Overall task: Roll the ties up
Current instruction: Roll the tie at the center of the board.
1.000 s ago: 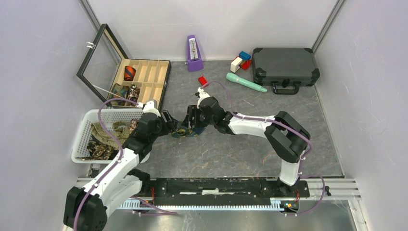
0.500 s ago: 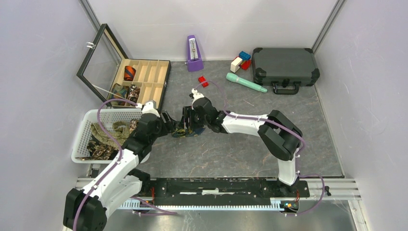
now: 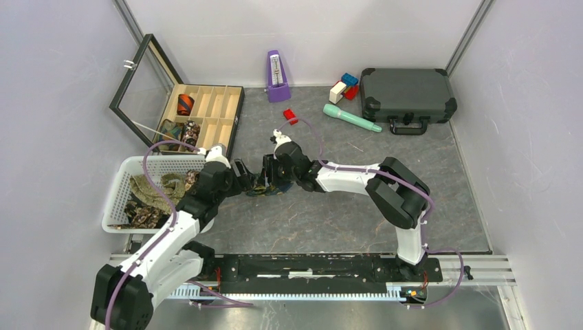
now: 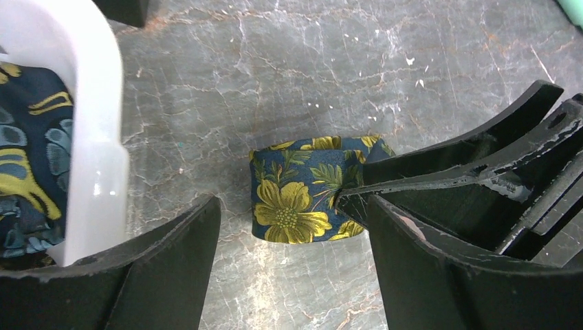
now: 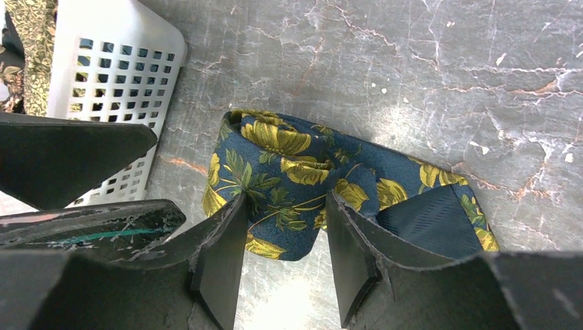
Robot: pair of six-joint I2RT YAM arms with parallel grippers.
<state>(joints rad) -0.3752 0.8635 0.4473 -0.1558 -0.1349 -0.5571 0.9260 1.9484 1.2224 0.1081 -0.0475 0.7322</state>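
Note:
A navy tie (image 4: pixel 302 199) with yellow flowers sits coiled on the grey table between the two grippers (image 3: pixel 265 187). My left gripper (image 4: pixel 293 206) is open, its fingertips on either side of the coil with gaps on both sides (image 3: pixel 242 177). My right gripper (image 5: pixel 287 199) comes from the opposite side and is part open, its fingers on either side of the coil's fabric (image 5: pixel 295 172). The tie's loose end (image 5: pixel 433 220) lies flat to the right. More ties (image 3: pixel 155 194) lie loose in the white basket (image 3: pixel 120 180). Rolled ties (image 3: pixel 180 130) sit in the wooden box.
The wooden compartment box (image 3: pixel 213 110) stands open at the back left. A purple metronome (image 3: pixel 277 75), red block (image 3: pixel 290 115), teal tool (image 3: pixel 350 117), coloured blocks (image 3: pixel 346 86) and black case (image 3: pixel 407 93) sit along the back. The basket's corner (image 5: pixel 117 75) is close beside the coil.
My right gripper has moved down toward the coil and its jaws have narrowed around the fabric. My left gripper's jaws have widened a little.

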